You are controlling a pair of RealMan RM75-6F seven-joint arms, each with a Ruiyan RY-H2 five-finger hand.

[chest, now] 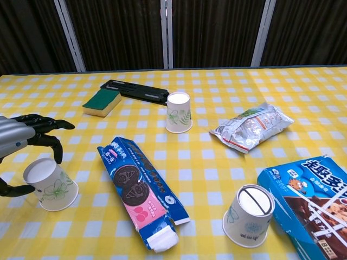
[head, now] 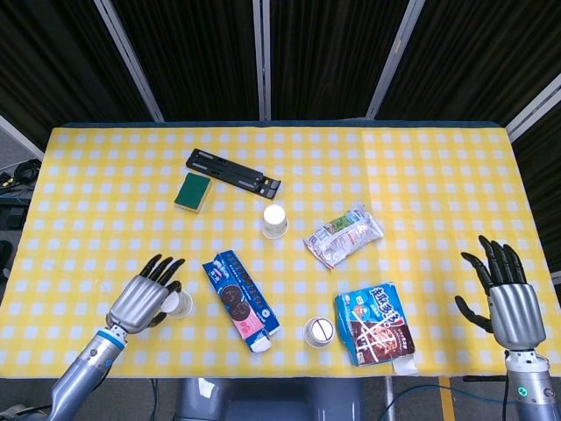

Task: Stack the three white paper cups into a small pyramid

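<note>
Three white paper cups stand apart on the yellow checked cloth. One cup (head: 275, 219) (chest: 179, 112) is upside down near the middle. A second cup (head: 319, 331) (chest: 248, 215) sits at the front, beside the blue bag. The third cup (head: 181, 303) (chest: 51, 184) stands upside down at the front left. My left hand (head: 145, 298) (chest: 21, 141) is right at that third cup, its fingers spread over the top and its thumb low beside it; no firm grip shows. My right hand (head: 508, 298) hangs with fingers apart over the table's right side, holding nothing.
A blue cookie box (head: 240, 299) (chest: 140, 189) lies between the left and front cups. A blue snack bag (head: 375, 323) (chest: 309, 197) and a silver packet (head: 344, 235) (chest: 252, 126) lie right of centre. A green sponge (head: 192, 192) and a black holder (head: 233, 173) sit further back.
</note>
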